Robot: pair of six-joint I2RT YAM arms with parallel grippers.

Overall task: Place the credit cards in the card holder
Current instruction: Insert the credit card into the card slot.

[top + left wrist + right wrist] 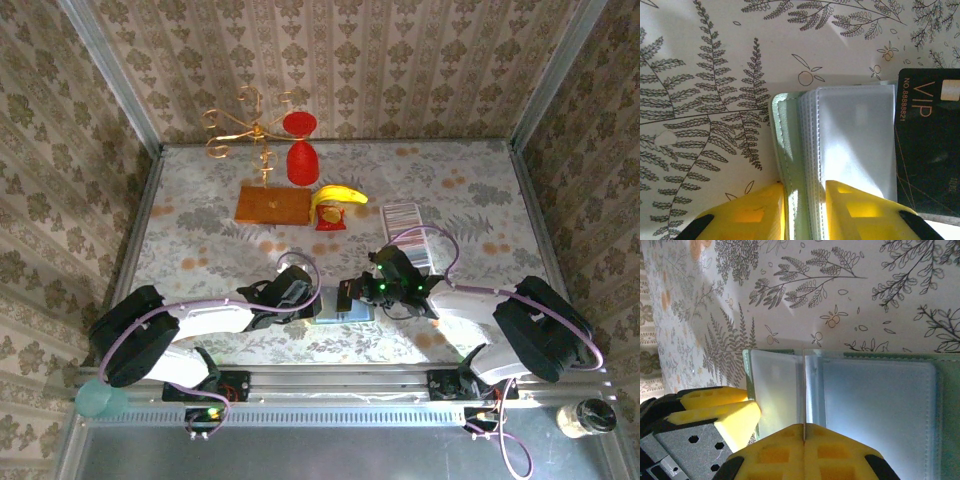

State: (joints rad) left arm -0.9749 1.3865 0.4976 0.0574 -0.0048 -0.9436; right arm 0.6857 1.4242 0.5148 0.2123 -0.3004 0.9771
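From above, the worktop (200,240) has both arms folded low over its near middle. The left arm (190,320) sweeps in from the left base and the right arm (490,305) comes in from the right. Their wrists are turned inward, so the two tools face each other across a narrow gap.

The card holder (345,306) lies open and flat in that gap, between the two tools and touching both. Its long axis runs left to right across the worktop, and its fold runs away from me.

Well beyond it on the right sits the long clear tray (418,240). The rest of the credit cards (402,213) stand in its far end as a striped row of edges.

On my left wrist camera the left tool (805,214) grips the holder's left edge. One yellow finger sits on each side, and the pale green cover and the stacked clear sleeves fill the space between them. A black VIP card (930,150) lies over the right side of the top sleeve, with its lettering running down the picture.

On my right wrist camera the right tool (803,452) has its fingers pressed together on one thin card (803,390) seen edge-on. The card shows as a fine line pointing straight away from the fingertips. It sits over the seam between the holder's two bluish panels and reaches the far edge of the holder. I cannot tell whether it is the VIP card.
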